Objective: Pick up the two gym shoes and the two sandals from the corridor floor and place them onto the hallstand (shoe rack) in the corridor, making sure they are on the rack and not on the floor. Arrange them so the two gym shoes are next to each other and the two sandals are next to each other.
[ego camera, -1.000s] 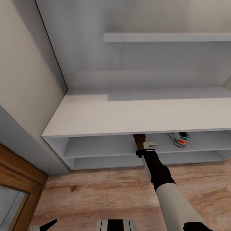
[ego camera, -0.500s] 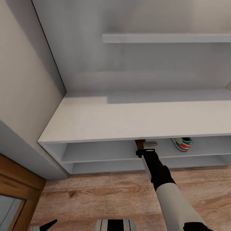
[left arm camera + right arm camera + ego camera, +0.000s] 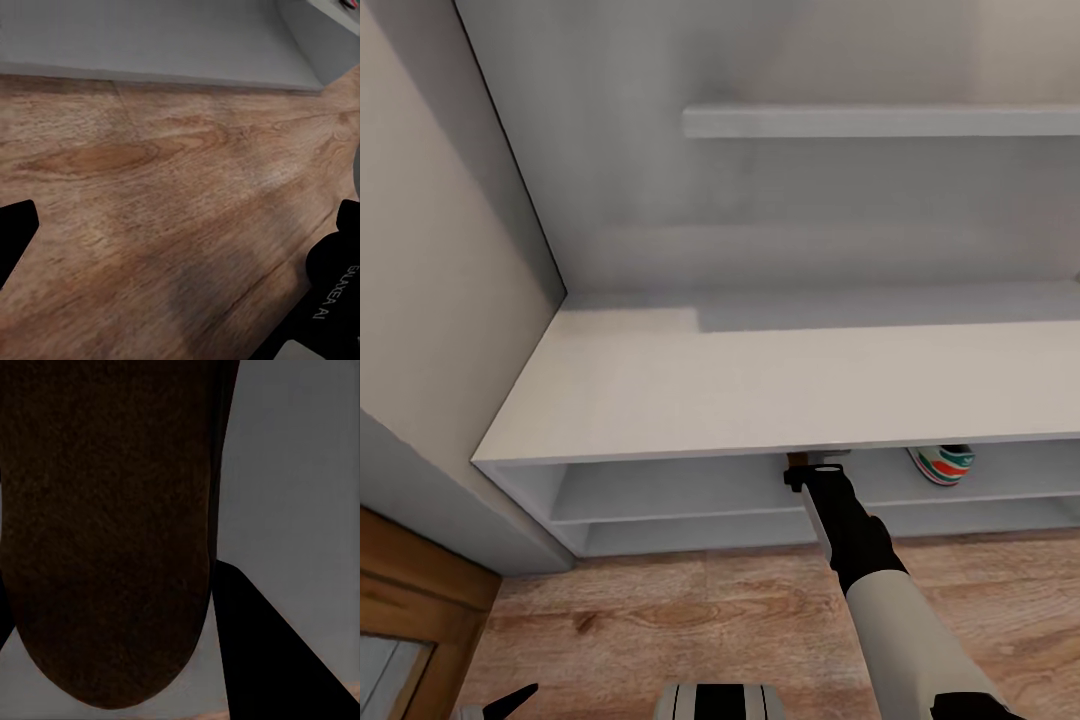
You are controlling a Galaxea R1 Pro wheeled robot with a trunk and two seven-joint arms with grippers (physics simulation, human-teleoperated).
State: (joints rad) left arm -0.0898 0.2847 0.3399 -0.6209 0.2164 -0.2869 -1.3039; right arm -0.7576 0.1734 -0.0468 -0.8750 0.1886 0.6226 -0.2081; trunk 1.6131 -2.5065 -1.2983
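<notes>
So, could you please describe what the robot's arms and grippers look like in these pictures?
The right arm has a smooth off-white forearm shell, then a black wrist section tapering to a black gripper mount with a pale grey piece at its tip. The left gripper has plain black fingers; a black housing beside it carries white "GALAXEA" lettering. No cables are visible.

Hallstand (image 3: 690,375) matt grey, smooth; corridor floor (image 3: 150,195) grained wood; sandal (image 3: 105,532) matt brown.

My right arm (image 3: 870,560) is stretched forward, wrist under the bench front edge, right gripper (image 3: 202,577) clamped on a sandal (image 3: 105,532). My left gripper (image 3: 180,247) hangs low, fingers spread apart.
</notes>
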